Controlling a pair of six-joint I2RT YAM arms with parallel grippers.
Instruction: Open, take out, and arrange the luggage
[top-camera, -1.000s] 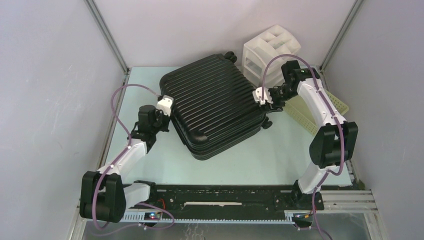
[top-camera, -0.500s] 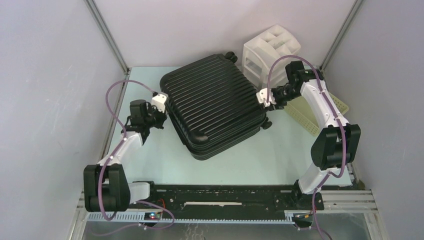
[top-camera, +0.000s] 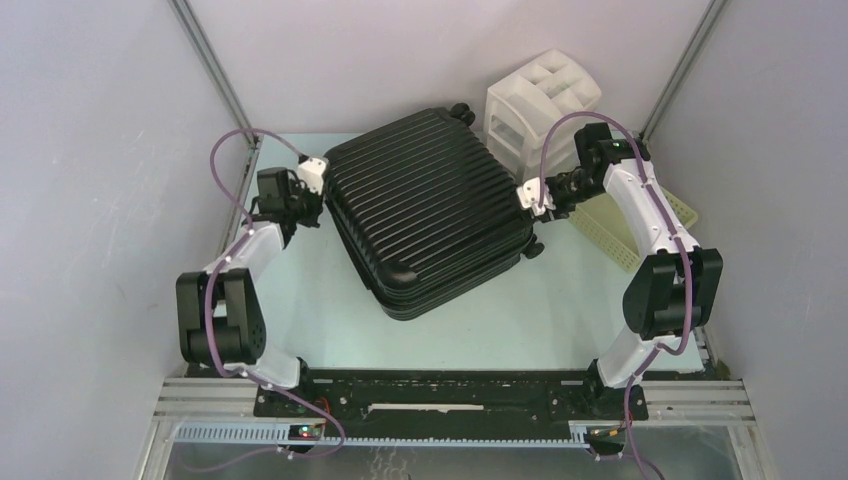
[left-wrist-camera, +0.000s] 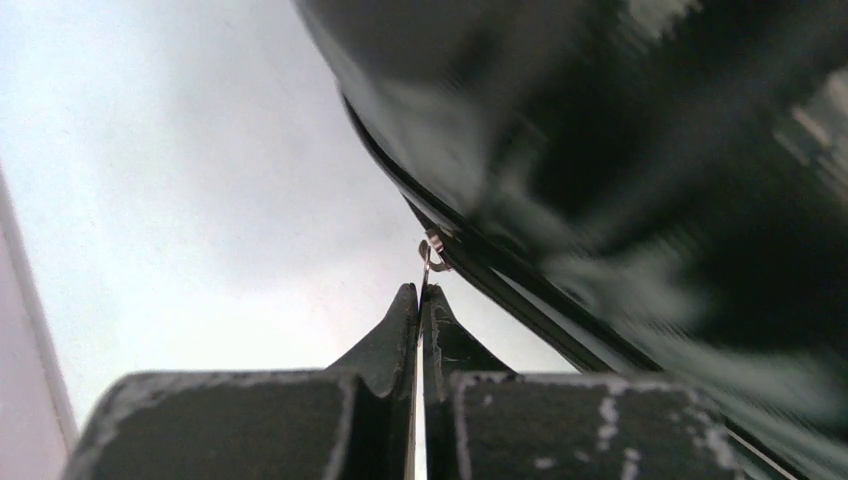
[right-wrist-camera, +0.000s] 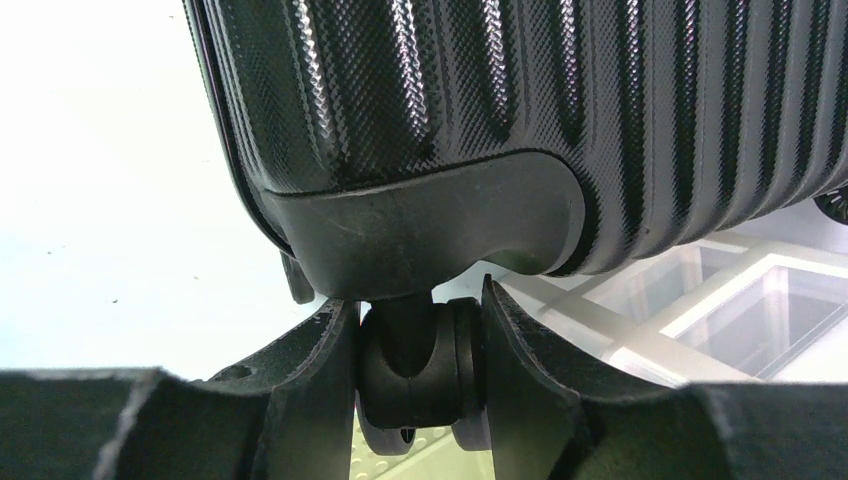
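Luggage (top-camera: 425, 215): lying closed and flat, skewed, mid-table toward the far edge of the table (top-camera: 300, 300).
Left gripper (left-wrist-camera: 420, 295): pressing fully together at the luggage's far-left corner, pinching the thin metal zipper pull (left-wrist-camera: 428, 262) between the fingertips.
Right gripper (right-wrist-camera: 418, 305): standing partly open at the luggage's right side, clamping one small black wheel (right-wrist-camera: 420, 370) between both fingers.
Drawer organizer (top-camera: 535, 100): sitting tilted at the far right corner.
Basket (top-camera: 612, 238): lying along the right edge, beneath the right arm (top-camera: 650, 215).
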